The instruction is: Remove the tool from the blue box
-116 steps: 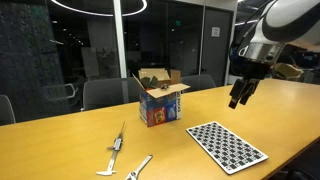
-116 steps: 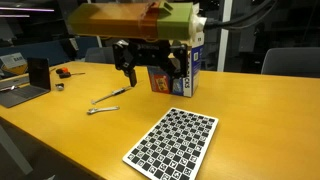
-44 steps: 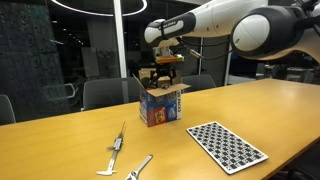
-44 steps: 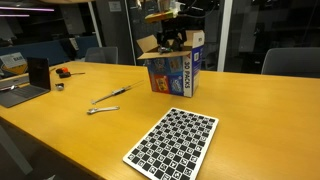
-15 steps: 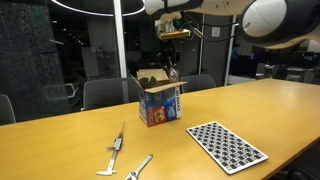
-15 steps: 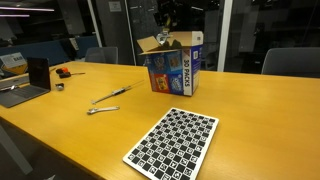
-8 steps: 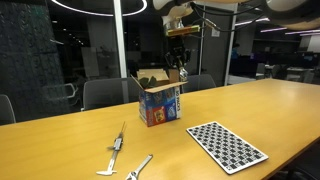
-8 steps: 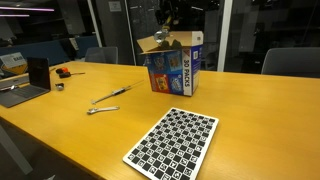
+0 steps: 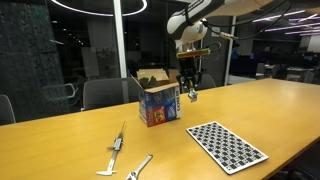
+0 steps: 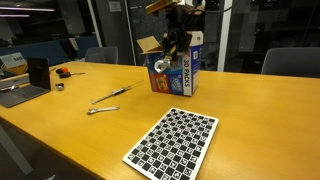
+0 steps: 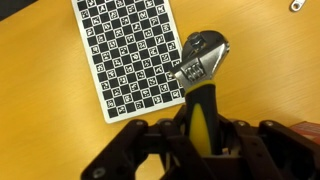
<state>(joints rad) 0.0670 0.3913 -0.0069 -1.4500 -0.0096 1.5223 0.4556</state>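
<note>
Hanging in the air just beside the blue box [image 9: 160, 104], the gripper [image 9: 190, 86] was clamped on the tool [image 11: 201, 72], a small wrench with a silvery head and a yellow and black handle. A checkerboard sheet [image 11: 125, 55] lay on the desk [image 9: 270, 110] beneath. The box stood on the desk, brown flaps open; its inside could partly be seen.
</note>
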